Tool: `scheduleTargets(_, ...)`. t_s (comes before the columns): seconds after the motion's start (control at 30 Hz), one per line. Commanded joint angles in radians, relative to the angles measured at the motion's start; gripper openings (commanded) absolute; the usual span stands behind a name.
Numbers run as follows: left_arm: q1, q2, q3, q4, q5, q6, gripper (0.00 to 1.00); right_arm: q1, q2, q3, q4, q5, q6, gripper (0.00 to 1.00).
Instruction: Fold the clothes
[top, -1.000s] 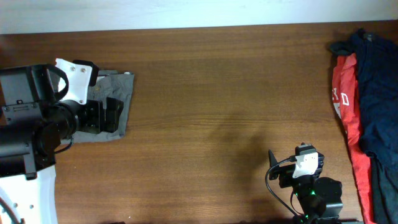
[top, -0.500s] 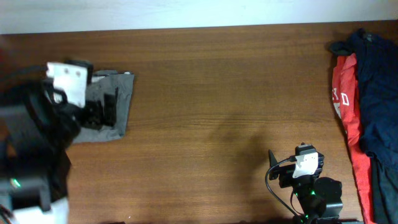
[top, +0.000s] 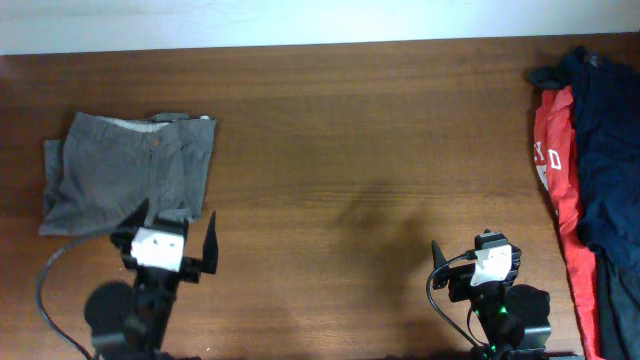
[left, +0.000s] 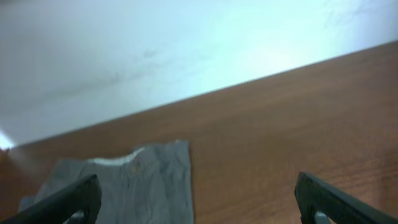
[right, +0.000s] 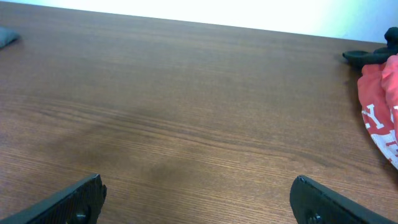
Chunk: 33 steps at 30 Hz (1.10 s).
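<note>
Left claw (top: 175, 222) spread wide, empty — pointing at shorts (top: 130, 165).

Shorts (top: 127, 175) at far left of table (top: 350, 150), garment pile (top: 598, 150) at far right, well apart.

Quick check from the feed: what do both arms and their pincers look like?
Both arms are black. The left pincer and the right pincer each have a white block behind two dark, tapered fingers. A left cable and a right cable, both dark, loop beside the arms. A small green light glows on the right arm.
</note>
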Motion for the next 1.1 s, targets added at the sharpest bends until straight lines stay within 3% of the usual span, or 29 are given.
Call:
scheduleTargets(0.0, -0.006, -0.113, -0.095, 0.039, 0.023, -0.006, 0.99, -0.003, -0.010, -0.007, 0.002, -0.005, 0.007, 0.99)
scheduleTargets(0.17, -0.006, -0.206, -0.204, 0.148, 0.023, -0.006, 0.99, -0.003, -0.010, -0.007, 0.002, -0.005, 0.007, 0.99)
scheduleTargets(0.43, -0.074, -0.327, -0.449, 0.485, 0.022, -0.006, 0.99, -0.003, -0.010, -0.007, 0.002, -0.005, 0.007, 0.99)
scheduleTargets(0.63, -0.095, -0.364, -0.460, 0.422, -0.022, -0.005, 0.99, -0.003, -0.010, -0.007, 0.002, -0.005, 0.007, 0.99)
scheduleTargets(0.9, -0.139, -0.364, -0.460, 0.203, -0.114, -0.005, 0.99, -0.003, -0.010, -0.007, 0.002, -0.005, 0.007, 0.99)
scheduleTargets(1.07, -0.146, -0.363, -0.460, 0.206, -0.117, -0.005, 0.99, -0.003, -0.010, -0.007, 0.002, -0.005, 0.007, 0.99)
